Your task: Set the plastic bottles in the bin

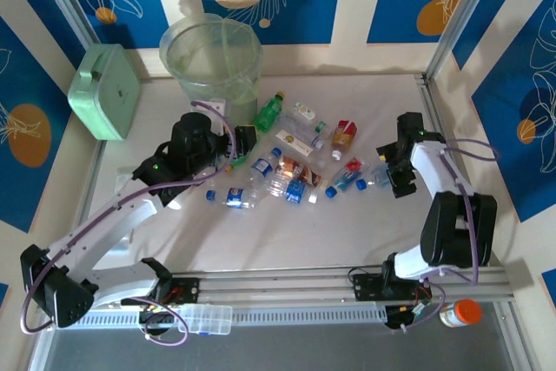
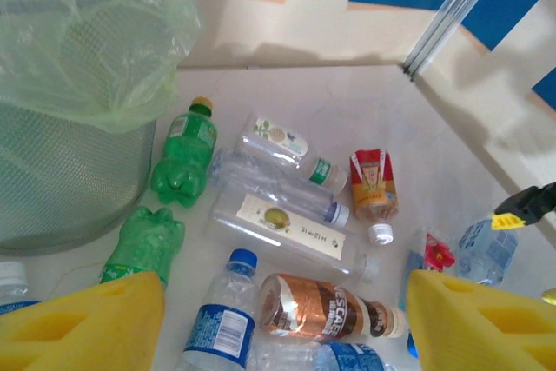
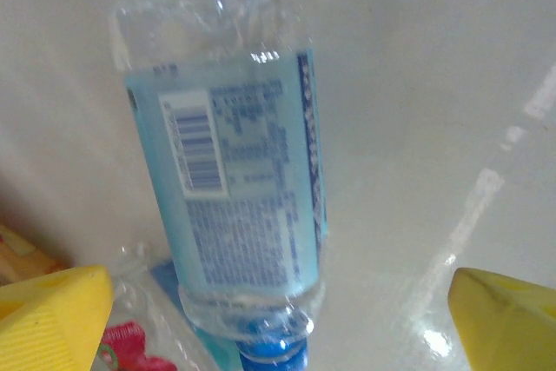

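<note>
Reading "NESCAFE", brown btl (image 2: 326,308) label

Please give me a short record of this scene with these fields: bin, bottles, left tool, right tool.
Bin: upright at the far side of the table.
Bottles: lying scattered on the table, in front of the bin.
Left tool: open, empty, above the bottles near the bin.
Right tool: open, astride a blue-label bottle, not gripping it.
</note>
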`<move>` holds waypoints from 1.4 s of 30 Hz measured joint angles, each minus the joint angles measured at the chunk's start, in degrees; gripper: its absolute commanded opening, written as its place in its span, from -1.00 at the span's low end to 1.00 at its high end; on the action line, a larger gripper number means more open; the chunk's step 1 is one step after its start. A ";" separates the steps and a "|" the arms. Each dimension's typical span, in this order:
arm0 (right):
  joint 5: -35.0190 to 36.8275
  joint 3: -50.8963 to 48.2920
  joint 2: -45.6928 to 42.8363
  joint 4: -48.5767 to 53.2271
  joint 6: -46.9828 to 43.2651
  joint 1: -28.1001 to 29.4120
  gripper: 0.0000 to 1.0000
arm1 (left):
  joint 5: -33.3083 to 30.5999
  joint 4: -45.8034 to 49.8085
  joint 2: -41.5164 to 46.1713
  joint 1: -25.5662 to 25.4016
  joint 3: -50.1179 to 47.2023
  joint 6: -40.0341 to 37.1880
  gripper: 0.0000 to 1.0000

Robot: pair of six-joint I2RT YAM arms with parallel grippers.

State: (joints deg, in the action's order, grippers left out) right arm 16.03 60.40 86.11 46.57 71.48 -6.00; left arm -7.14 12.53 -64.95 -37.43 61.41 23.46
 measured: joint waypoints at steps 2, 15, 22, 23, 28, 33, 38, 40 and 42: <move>0.11 1.51 2.36 0.07 0.02 -0.52 0.98 | 0.00 -0.31 0.39 0.00 -0.02 -0.02 0.48; -1.14 2.64 11.82 -2.01 -1.18 -2.32 0.70 | 2.67 -1.22 -1.16 0.00 -0.20 -1.29 0.50; -0.98 2.47 11.82 -3.50 -2.25 -2.84 0.29 | 4.39 -1.27 -2.99 0.00 -0.22 -1.46 0.52; -0.98 2.47 11.61 -3.50 -2.36 -2.97 0.24 | 4.61 -1.31 -3.19 0.00 -0.22 -1.49 0.52; -0.81 2.21 8.28 -3.17 -3.10 -3.91 0.18 | 5.57 -1.44 -4.22 0.00 -0.24 -1.46 0.52; -0.50 2.21 3.82 -1.77 -4.63 -4.52 0.18 | 6.10 -2.01 -4.57 0.00 -0.42 -1.46 0.56; 0.11 2.19 -3.13 -1.20 -8.44 -2.51 0.09 | 9.57 -4.15 -4.74 0.00 -1.18 -1.36 0.66; 0.04 2.12 -7.08 -2.14 -10.69 -0.48 0.06 | 12.09 -5.70 -4.92 0.00 -1.64 -0.92 0.74; -0.24 2.10 -11.10 -3.56 -12.87 1.97 0.05 | 14.78 -7.76 -5.18 0.00 -2.47 -0.26 0.79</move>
State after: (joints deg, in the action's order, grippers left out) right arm 15.79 62.50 75.00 43.00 58.61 -4.03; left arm 7.64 4.78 -70.13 -37.43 58.94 23.20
